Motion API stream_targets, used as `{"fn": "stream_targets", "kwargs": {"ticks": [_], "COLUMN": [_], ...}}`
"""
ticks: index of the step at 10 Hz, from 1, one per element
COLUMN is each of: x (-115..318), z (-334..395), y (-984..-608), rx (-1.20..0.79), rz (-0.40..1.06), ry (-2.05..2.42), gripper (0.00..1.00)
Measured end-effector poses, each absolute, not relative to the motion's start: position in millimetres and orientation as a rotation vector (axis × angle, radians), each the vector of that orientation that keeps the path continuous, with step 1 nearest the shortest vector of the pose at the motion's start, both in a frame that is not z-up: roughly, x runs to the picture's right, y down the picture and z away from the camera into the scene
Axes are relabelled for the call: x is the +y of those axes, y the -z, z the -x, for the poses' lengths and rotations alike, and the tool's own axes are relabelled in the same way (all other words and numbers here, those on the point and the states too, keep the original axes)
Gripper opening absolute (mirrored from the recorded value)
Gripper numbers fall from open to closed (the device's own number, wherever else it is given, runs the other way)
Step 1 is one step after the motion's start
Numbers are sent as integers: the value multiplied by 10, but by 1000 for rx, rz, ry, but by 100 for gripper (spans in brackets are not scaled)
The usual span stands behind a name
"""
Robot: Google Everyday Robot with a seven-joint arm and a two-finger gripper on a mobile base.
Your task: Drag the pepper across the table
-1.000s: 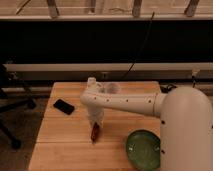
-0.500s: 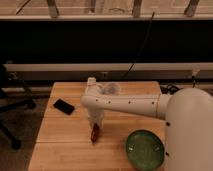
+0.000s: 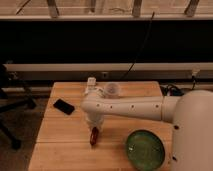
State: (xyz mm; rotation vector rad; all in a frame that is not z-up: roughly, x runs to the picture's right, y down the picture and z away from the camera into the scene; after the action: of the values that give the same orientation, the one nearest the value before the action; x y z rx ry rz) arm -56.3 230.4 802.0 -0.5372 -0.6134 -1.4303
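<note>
The pepper [image 3: 94, 136] is a small dark red chili lying on the light wooden table [image 3: 60, 140], left of centre near the front. My white arm reaches in from the right. My gripper [image 3: 93, 125] points down right over the pepper's upper end and seems to touch it. The fingers are hidden behind the wrist.
A green bowl [image 3: 145, 149] sits at the front right of the table. A flat black phone [image 3: 64, 106] lies at the left. A white cup [image 3: 113, 90] and a small white object [image 3: 91, 83] stand at the back. A dark chair [image 3: 10, 110] is left of the table.
The gripper and the pepper have shifted slightly toward the front of the table. The arm's body fills about as much of the right side as before.
</note>
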Motion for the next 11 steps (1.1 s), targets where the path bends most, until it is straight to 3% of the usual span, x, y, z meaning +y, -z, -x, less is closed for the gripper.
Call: {"fn": "stream_targets", "kwargs": {"ticks": [11], "x": [2561], "z": [626], "y": [-7675], "rx": [-665], "rz": [530], "ry": [1449], "gripper": [0]}}
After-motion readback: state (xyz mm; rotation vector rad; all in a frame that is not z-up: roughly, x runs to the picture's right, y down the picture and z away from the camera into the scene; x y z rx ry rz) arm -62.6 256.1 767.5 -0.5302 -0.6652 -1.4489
